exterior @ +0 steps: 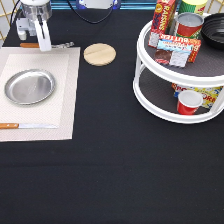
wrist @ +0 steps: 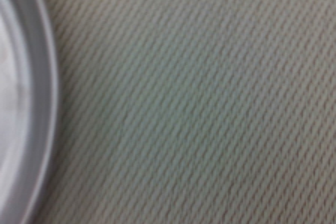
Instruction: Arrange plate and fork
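Note:
The silver plate [exterior: 29,86] lies on the beige placemat [exterior: 65,100] at the exterior view's left. The fork [exterior: 27,45] is in the air over the placemat's top edge, brown handle to the left and metal tines [exterior: 65,45] to the right. My gripper [exterior: 44,46] holds the fork's middle and hides it there, just above the plate. The wrist view shows the plate's rim [wrist: 30,100] and the placemat weave [wrist: 195,115] from very close.
A wooden-handled knife [exterior: 25,125] lies on the placemat below the plate. A round wooden coaster [exterior: 99,54] sits right of the placemat. A white two-tier turntable [exterior: 150,80] with cans, boxes and a red cup stands at the right.

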